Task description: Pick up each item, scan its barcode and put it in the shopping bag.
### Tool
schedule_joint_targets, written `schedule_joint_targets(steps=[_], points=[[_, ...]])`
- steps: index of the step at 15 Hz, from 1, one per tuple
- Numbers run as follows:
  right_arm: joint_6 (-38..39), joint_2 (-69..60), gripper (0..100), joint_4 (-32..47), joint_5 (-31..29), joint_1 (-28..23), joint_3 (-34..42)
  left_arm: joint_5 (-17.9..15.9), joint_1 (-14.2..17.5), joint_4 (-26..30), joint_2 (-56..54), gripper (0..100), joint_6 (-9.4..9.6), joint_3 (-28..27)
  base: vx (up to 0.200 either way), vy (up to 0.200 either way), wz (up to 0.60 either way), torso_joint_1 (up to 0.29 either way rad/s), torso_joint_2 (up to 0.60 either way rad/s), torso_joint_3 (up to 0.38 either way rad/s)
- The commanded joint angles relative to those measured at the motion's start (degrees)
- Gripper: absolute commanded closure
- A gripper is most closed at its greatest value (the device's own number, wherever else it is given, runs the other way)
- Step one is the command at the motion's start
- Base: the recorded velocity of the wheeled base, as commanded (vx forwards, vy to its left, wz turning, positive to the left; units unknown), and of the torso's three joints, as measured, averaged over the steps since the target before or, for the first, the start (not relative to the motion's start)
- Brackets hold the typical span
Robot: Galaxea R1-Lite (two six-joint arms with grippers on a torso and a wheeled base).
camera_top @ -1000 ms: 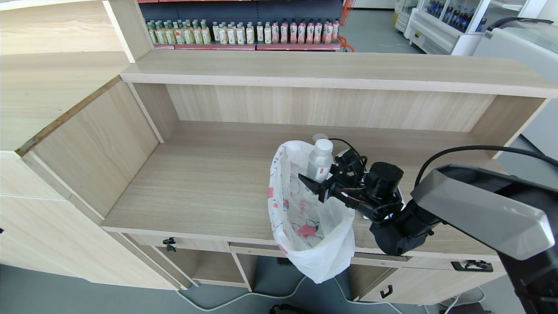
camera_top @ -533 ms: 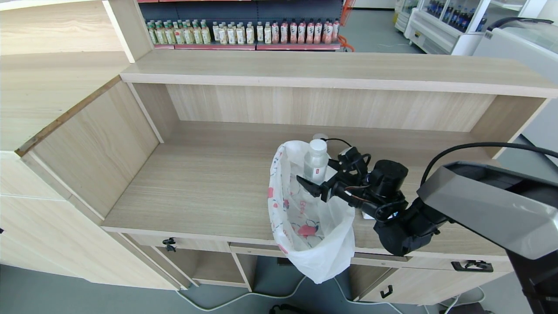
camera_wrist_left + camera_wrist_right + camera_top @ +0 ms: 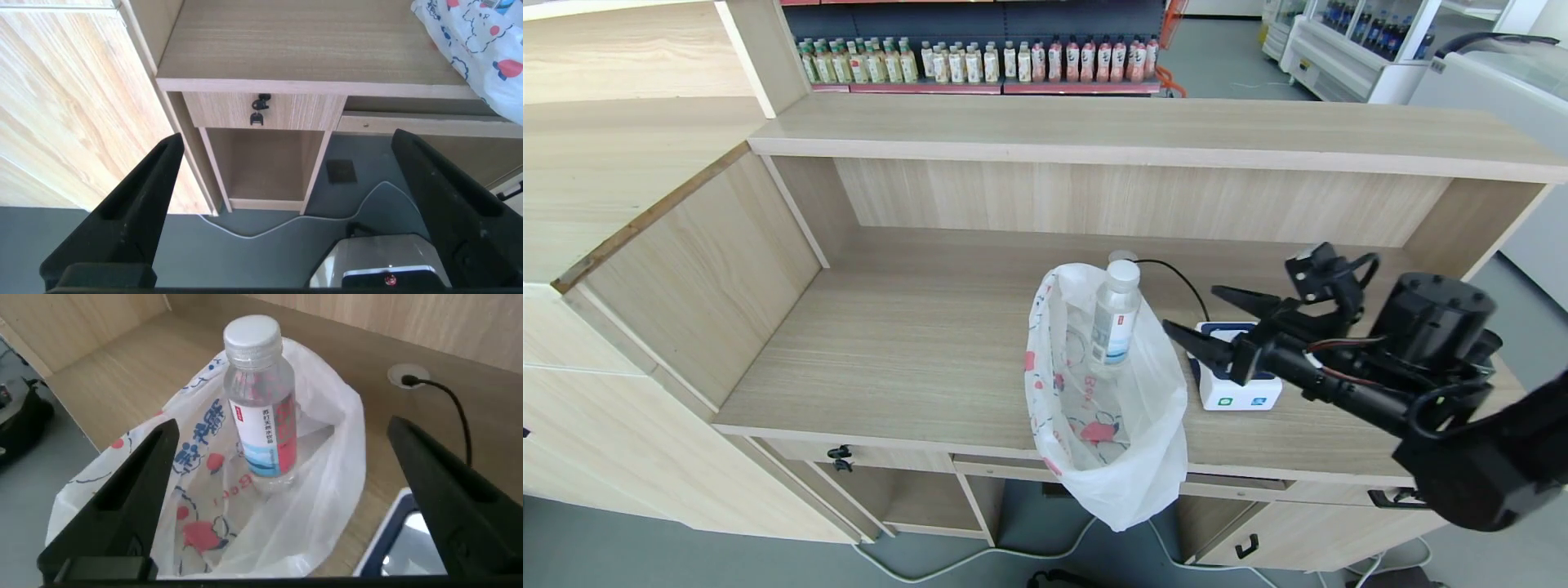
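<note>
On the left, the left gripper [image 3: 288, 143] hangs below the edge of the counter [image 3: 915, 343], its fingers spread wide with nothing between them. At mid-counter the shopping bag [image 3: 1094, 425] sags over the front edge, and the bottle [image 3: 1115, 314] stands upright inside it toward the far side, cap above the rim. To the right sits the scanner [image 3: 1241, 388], its cable [image 3: 1180, 282] running back behind the bag. Over the scanner the right gripper [image 3: 1192, 309] is wide open and empty, near the bag's rim. The risk, as I judge it: the tall bottle tips and its weight drags the overhanging bag off the counter, or a finger snags the thin film or the cable
</note>
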Motion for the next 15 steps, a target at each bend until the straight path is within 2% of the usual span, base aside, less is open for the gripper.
schedule_joint_targets(steps=[1,3,4,6,10,13,15], points=[[1.0,-19.5,0,9.2,-0.1,-8.9,7.9,0.0,0.0,0.0,0.0,0,-0.01,0.0,0.000,0.000,0.00,0.000,0.00,0.000],[-0.5,-26.0,0,22.6,-1.2,-17.7,7.5,0.0,0.0,0.0,0.0,0,-0.01,0.0,0.000,0.000,0.00,0.000,0.00,0.000],[-3.2,-28.1,0,28.1,-3.7,-21.7,7.2,0.0,0.0,0.0,0.0,0,-0.01,0.0,0.000,0.000,0.00,0.000,0.00,0.000],[-6.4,-28.9,0,32.7,-9.7,-29.3,6.6,0.0,0.0,0.0,0.0,0,-0.01,0.0,0.000,0.000,0.00,0.000,0.00,0.000],[-7.1,-33.3,0,33.4,-10.7,-37.5,8.6,0.0,0.0,0.0,0.0,0,-0.01,0.0,0.000,0.000,0.00,0.000,0.00,0.000],[-7.2,-40.9,0,41.5,-10.7,-42.9,8.5,0.0,0.0,0.0,0.0,0,-0.01,0.0,0.000,0.000,0.00,0.000,0.00,0.000],[-7.2,-44.2,0,47.3,-10.8,-43.7,7.1,0.1,0.0,0.0,0.0,0,0.17,0.0,0.000,-0.100,0.00,0.004,0.00,0.001]])
